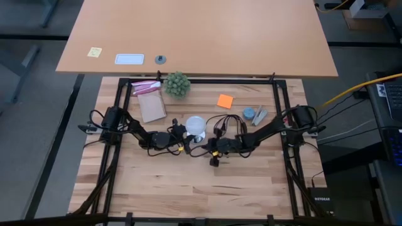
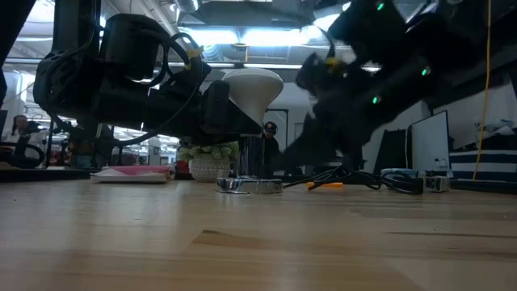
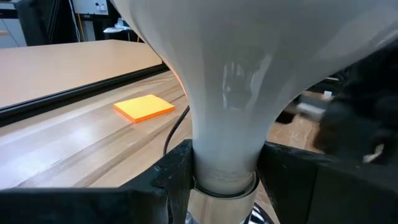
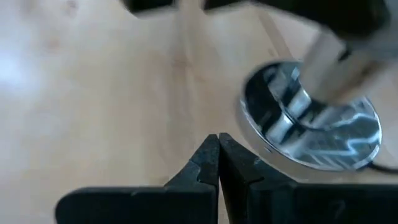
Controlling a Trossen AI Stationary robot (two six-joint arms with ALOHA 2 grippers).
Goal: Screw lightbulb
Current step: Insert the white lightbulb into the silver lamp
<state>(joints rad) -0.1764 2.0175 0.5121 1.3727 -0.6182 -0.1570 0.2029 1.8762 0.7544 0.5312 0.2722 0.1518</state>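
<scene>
Frosted white globe-shaped lightbulb (image 1: 195,124) is seen standing upright, screw end down, over the round silvery metal socket disc (image 2: 249,185) near the middle of the pale wooden worktop (image 1: 188,188). In the low view the bulb's neck is seen directly above the disc's short upright collar; whether the thread is seated cannot be told.

Left gripper (image 3: 221,177) is clamped part-open around the bulb's narrow neck, 1 dark finger on each side, fingers (image 3: 171,174) touching the white neck just above its metal band. The left arm is stretched in from the worktop's left edge.

Right gripper (image 4: 217,158) is held fully closed, fingertips pressed together, nothing between them, low beside the socket disc (image 4: 311,121) on its right-edge side. No contact with the disc can be confirmed.

Noted toward the far edge: spiky green ball plant (image 1: 176,84), orange sticky-note pad (image 1: 225,100), flat tan cardboard piece (image 1: 151,107). A thin black cord (image 1: 225,119) is looped between disc and pad.
</scene>
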